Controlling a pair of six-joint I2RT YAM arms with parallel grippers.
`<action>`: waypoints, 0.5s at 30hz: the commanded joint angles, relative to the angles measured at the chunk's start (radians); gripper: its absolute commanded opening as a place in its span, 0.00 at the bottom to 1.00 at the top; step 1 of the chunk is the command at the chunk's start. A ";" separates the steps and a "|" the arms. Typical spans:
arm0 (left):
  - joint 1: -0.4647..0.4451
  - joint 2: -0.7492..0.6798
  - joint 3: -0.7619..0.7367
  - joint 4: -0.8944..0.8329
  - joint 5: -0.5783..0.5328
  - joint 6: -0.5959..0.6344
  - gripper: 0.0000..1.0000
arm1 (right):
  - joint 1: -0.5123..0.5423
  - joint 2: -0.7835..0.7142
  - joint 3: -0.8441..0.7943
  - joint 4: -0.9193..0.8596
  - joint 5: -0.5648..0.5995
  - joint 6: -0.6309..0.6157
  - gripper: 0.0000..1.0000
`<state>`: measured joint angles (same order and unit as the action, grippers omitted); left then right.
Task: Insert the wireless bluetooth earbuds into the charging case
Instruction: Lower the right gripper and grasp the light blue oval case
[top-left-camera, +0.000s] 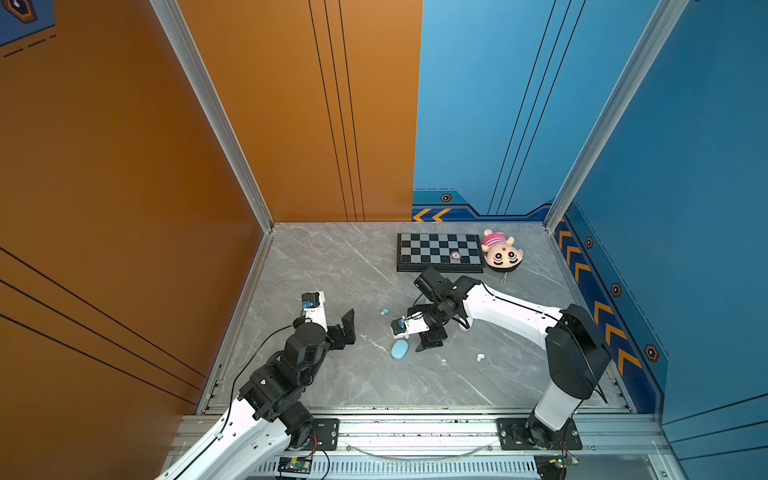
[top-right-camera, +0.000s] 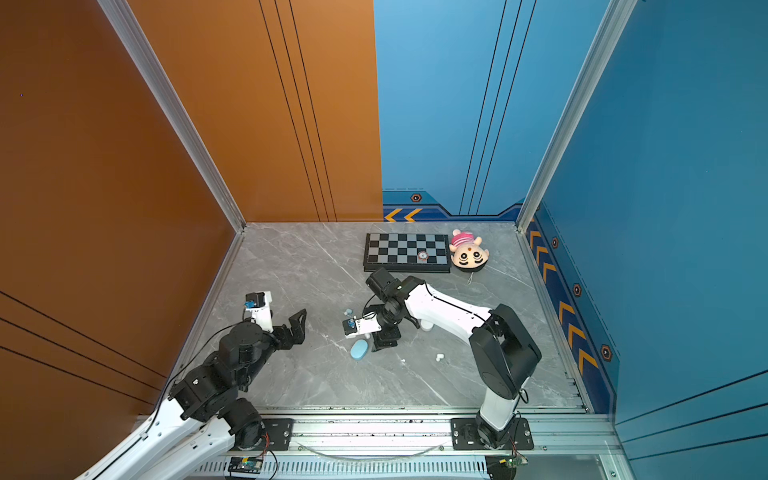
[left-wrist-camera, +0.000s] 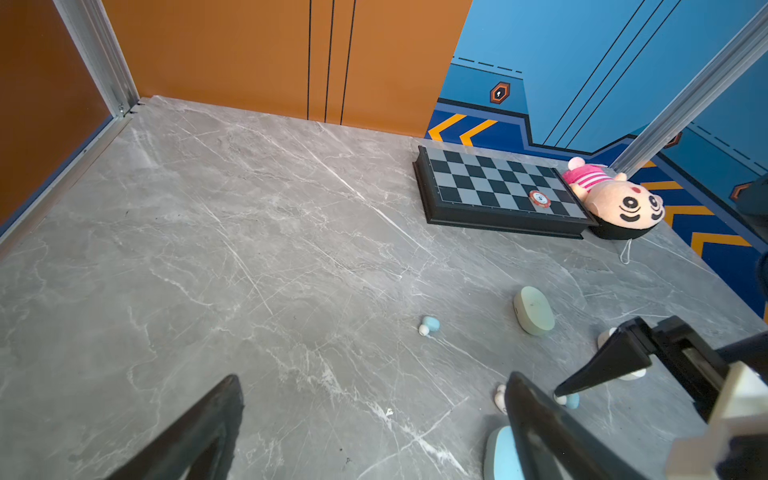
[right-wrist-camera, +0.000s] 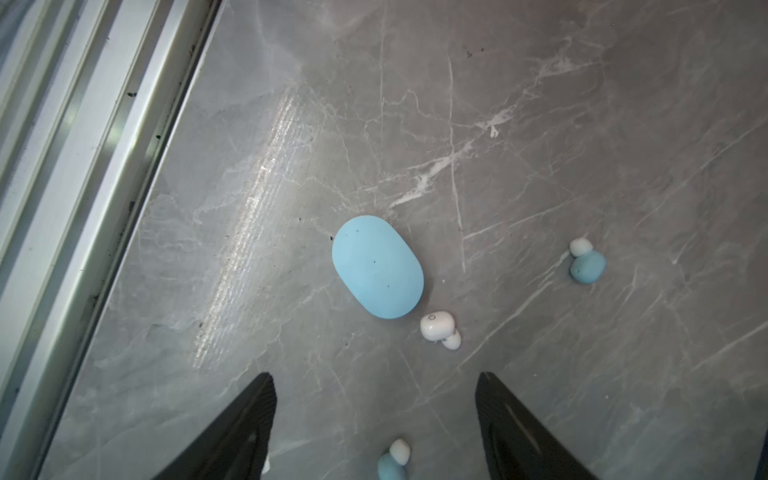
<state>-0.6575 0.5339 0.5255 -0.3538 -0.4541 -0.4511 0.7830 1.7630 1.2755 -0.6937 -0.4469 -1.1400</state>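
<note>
Earbuds (right-wrist-camera: 436, 326) lie loose on the tabletop (right-wrist-camera: 540, 124) beside the closed blue charging case (right-wrist-camera: 378, 266); left gripper (left-wrist-camera: 373, 377) and right gripper (right-wrist-camera: 374, 374) gape empty.

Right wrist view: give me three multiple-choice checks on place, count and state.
1. White earbud, relative to the blue case: A inside; B beside it on the table; C on top.
2. Pale blue earbuds in the right wrist view: A one; B two; C four.
3. Blue case: A shut; B open, empty; C open, bud inside.
1 B: it lies on the table by the case.
2 B: two lie apart, the second partly cut off.
3 A: smooth unbroken shell.
</note>
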 joint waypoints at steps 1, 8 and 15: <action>0.016 0.031 0.020 -0.025 0.001 -0.008 0.98 | 0.035 0.070 0.036 0.060 0.027 -0.128 0.78; 0.024 0.061 0.033 -0.024 0.029 -0.002 0.98 | 0.079 0.161 0.058 0.064 0.036 -0.151 0.76; 0.024 0.075 0.039 -0.024 0.035 0.003 0.98 | 0.090 0.197 0.067 0.085 0.069 -0.118 0.66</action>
<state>-0.6460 0.6098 0.5369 -0.3641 -0.4335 -0.4534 0.8700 1.9442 1.3186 -0.6159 -0.4015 -1.2602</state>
